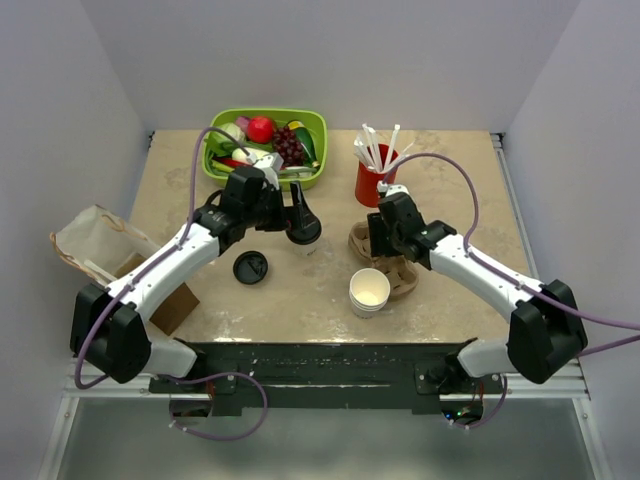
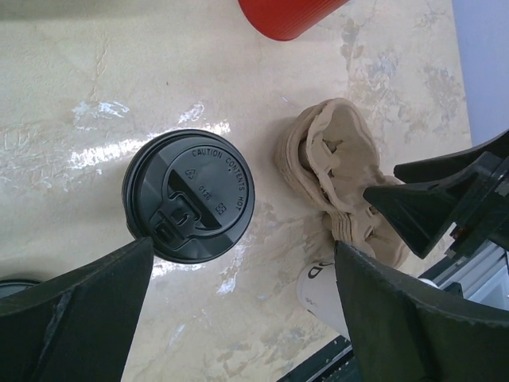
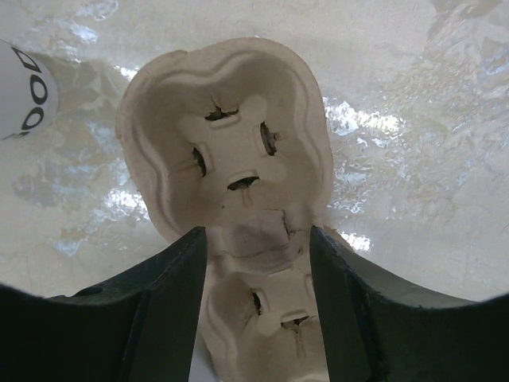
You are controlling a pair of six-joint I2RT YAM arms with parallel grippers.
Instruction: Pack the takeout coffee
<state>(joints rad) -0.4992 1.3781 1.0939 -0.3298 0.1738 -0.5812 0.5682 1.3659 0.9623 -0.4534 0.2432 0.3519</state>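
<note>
The takeout coffee (image 1: 303, 233), a white cup with a black lid (image 2: 189, 195), stands upright on the table left of the carrier. My left gripper (image 1: 298, 218) is open. In the left wrist view, where it shows too (image 2: 242, 267), its jaws stand wide apart, the left one overlapping the lid's near edge and nothing held. The tan pulp carrier (image 1: 392, 268) lies at centre right. My right gripper (image 1: 384, 236) straddles the carrier's narrow waist (image 3: 254, 239), with both fingers still clear of its edges.
A stack of lidless white cups (image 1: 369, 292) stands just in front of the carrier. A loose black lid (image 1: 250, 267) lies left of centre. A red cup of straws (image 1: 375, 180) and a green basket (image 1: 312, 122) stand at the back. A paper bag (image 1: 95, 245) lies at far left.
</note>
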